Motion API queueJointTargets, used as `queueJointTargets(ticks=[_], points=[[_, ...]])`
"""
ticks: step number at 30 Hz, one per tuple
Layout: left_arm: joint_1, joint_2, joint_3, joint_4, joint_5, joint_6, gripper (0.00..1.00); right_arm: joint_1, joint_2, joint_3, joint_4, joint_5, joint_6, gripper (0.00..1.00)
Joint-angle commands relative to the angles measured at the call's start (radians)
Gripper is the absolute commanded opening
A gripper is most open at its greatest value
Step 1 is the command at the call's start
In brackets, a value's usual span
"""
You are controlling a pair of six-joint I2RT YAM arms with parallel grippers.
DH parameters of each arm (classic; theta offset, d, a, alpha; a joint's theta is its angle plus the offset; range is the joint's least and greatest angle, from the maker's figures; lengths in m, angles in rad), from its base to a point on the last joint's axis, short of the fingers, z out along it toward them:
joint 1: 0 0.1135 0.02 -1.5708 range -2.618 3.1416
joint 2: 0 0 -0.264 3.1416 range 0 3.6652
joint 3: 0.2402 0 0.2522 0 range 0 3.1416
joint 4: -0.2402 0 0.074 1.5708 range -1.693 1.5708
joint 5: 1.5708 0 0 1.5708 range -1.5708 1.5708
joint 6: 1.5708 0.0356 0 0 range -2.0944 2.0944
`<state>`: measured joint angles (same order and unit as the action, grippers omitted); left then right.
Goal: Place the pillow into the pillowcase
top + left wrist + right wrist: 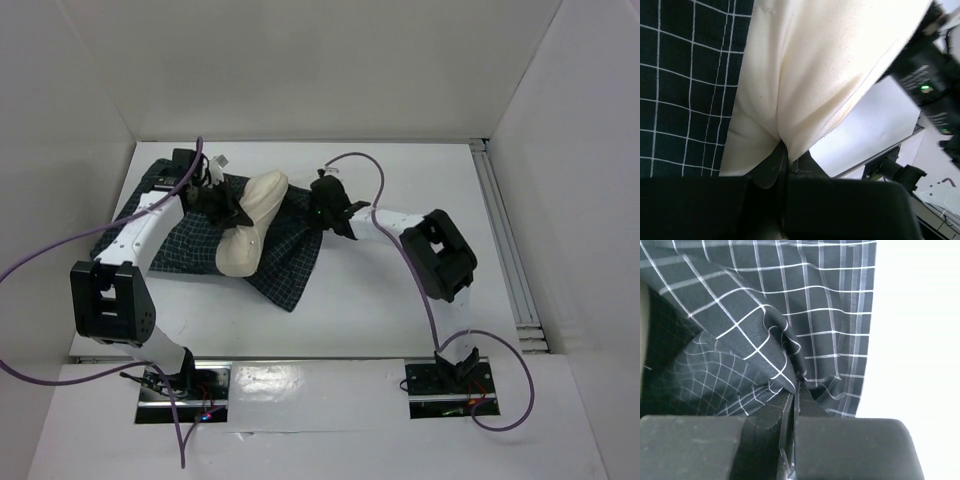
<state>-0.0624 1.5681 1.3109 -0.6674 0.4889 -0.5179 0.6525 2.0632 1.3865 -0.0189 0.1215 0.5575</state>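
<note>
White walls box in the white table (420, 300), where the pillowcase (180, 250) sprawls from the far left corner toward the middle. On it lies the pillow (250, 240), bent and crumpled, seemingly all outside the sleeve; nothing looks tucked in yet. The left gripper (784, 150) is pinched tight on a fold of the pillow. The right gripper (797, 385) is clamped on a pleat of checked cloth near the case's right edge. I'd say the right should lift only the top layer to gape the mouth, then the left should feed a pillow corner in low.
</note>
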Motion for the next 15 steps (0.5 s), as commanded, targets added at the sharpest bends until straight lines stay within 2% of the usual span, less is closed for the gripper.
queueJointTargets(ticks=[1,3,4,8,9,15], points=[[0.012,-0.031,0.004,-0.024,-0.024,0.033,0.0,-0.053,-0.135,-0.064,0.016,0.02,-0.002,0.0],[0.012,-0.031,-0.005,-0.038,-0.045,0.047,0.0,-0.091,-0.158,-0.095,0.052,-0.02,0.021,0.0],[0.012,-0.017,-0.016,-0.047,-0.046,0.064,0.0,-0.131,-0.181,-0.125,0.069,-0.102,0.037,0.0],[-0.029,0.071,-0.007,-0.116,-0.113,0.16,0.0,-0.238,-0.25,-0.305,0.366,-0.383,0.194,0.0],[-0.04,0.084,-0.007,-0.133,-0.14,0.16,0.0,-0.257,-0.25,-0.332,0.507,-0.429,0.272,0.0],[-0.118,0.118,-0.025,-0.124,-0.211,0.151,0.0,-0.309,-0.233,-0.363,0.921,-0.678,0.502,0.0]])
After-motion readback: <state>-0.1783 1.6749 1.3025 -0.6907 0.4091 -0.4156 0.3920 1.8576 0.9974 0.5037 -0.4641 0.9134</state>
